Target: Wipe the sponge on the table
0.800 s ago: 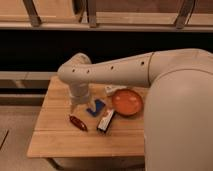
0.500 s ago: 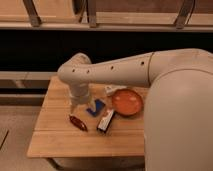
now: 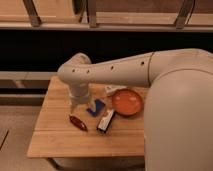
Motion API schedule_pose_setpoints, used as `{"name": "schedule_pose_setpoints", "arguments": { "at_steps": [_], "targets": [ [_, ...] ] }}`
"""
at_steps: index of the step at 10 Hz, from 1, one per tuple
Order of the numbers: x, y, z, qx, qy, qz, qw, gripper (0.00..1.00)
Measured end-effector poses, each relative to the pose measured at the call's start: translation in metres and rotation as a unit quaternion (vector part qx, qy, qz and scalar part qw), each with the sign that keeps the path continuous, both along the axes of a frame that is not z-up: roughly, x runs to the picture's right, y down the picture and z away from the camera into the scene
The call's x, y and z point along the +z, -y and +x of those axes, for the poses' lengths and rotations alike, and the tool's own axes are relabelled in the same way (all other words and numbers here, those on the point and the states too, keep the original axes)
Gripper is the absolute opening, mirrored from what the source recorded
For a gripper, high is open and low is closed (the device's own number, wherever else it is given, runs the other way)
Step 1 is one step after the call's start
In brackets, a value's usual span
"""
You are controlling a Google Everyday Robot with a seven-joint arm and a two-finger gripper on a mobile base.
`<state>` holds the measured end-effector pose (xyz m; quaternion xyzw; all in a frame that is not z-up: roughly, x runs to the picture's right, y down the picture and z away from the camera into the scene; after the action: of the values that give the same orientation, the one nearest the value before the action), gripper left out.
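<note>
In the camera view I am seeing the gripper [image 3: 76,104] hanging well over the table [image 3: 55,142], jaws standing wide and, as far as I can tell, empty. The sponge [image 3: 96,107] is lying just beside it at three o'clock, long axis running seven to one. The orange bowl [image 3: 126,102] is sitting beyond, the black-and-white box [image 3: 105,121] at four, the dark red object [image 3: 78,122] at six.

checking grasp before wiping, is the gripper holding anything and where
Cannot tell: the gripper hangs well above the table beside the sponge, contact hidden by the arm.
</note>
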<state>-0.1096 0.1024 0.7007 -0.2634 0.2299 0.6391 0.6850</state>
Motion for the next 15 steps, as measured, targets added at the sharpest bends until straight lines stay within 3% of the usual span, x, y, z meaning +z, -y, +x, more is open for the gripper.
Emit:
{"name": "schedule_pose_setpoints", "arguments": {
  "at_steps": [13, 15],
  "targets": [
    [0.001, 0.001, 0.0, -0.001, 0.0, 0.002, 1.0, 0.65],
    [0.018, 0.02, -0.003, -0.004, 0.025, 0.034, 0.9991, 0.65]
  ]
}}
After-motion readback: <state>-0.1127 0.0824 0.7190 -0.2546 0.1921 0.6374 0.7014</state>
